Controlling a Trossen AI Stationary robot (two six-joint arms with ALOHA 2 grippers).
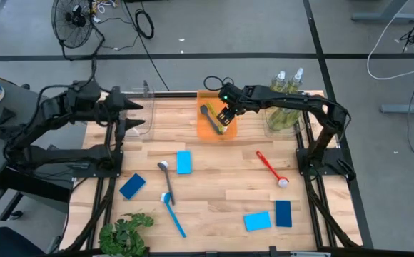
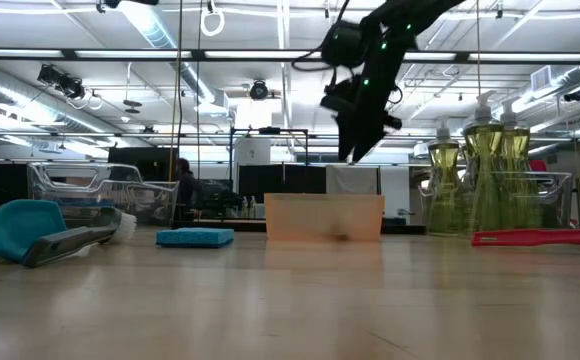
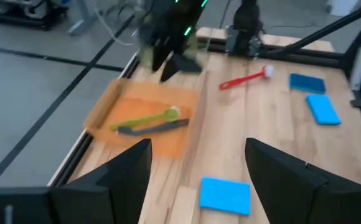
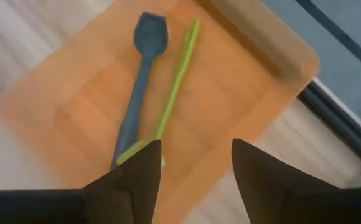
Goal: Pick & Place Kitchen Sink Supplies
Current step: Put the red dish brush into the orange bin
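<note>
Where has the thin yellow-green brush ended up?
From above, the thin yellow-green brush lies in the orange tray at the table's far edge, beside a dark brush, under the open right gripper.

light falls evenly from overhead, so the worktop reads bright and only soft, short shadows sit under things. seen level with the surface, long ceiling tube lights glare white against a dim room, and the near boards melt into blur while the far edge stays sharper. the clear pump bottles glow yellow-green with light passing through them. over the orange tray the picture is soft, the dark fingers smeared at their edges. the other wrist's picture is hazy throughout, the far arm streaked.
</note>
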